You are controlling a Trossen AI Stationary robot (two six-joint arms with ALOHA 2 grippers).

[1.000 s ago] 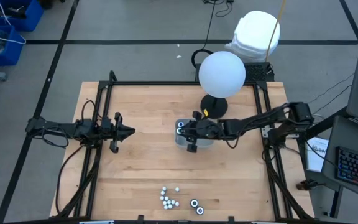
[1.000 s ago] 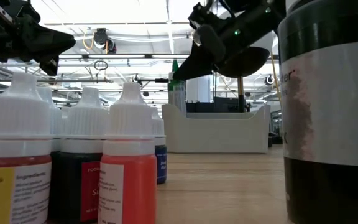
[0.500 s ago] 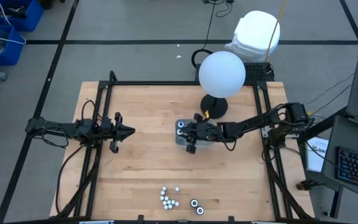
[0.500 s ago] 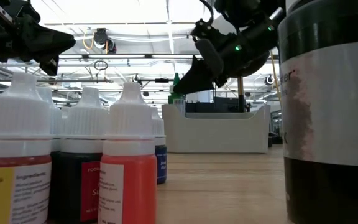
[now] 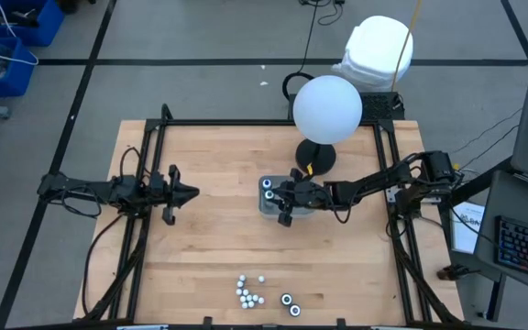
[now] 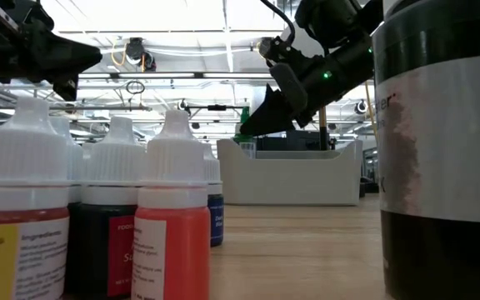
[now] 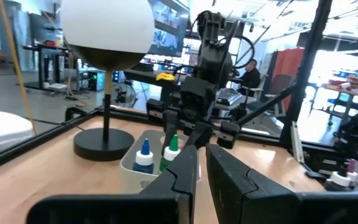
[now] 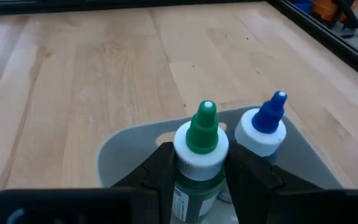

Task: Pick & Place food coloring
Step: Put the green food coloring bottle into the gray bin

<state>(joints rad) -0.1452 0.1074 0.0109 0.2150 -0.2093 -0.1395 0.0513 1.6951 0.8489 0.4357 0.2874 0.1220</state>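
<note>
My right gripper (image 8: 201, 165) is over the clear grey tray (image 5: 264, 207) at mid-table, shut on a food coloring bottle with a green tip (image 8: 204, 121). A blue-tipped bottle (image 8: 267, 121) stands in the tray beside it. The left wrist view shows both bottles, green (image 7: 169, 152) and blue (image 7: 143, 155), inside the tray under the right gripper (image 7: 185, 134). Several white-capped bottles (image 5: 249, 292) and two dark round ones (image 5: 290, 303) stand by the near edge. My left gripper (image 5: 191, 192) hangs shut over the table's left part, touching nothing. My right gripper pinches the green-tipped bottle between its two fingers (image 8: 160, 167), on the upper body just under the white collar (image 8: 197, 182). The fingers slant down from the table's right. The bottle stands upright inside the tray; whether its base rests on the tray floor I cannot tell.
A lamp with a white globe (image 5: 327, 108) stands on a dark base (image 5: 315, 156) just beyond the tray. Black frame rails (image 5: 149, 165) run along the left and right edges. In the low view the near bottles (image 6: 169, 217) and a dark bottle (image 6: 444, 142) fill the foreground.
My right gripper has come down with the green-tipped bottle, and the bottle now sits lower, inside the tray. The left arm has kept still.
</note>
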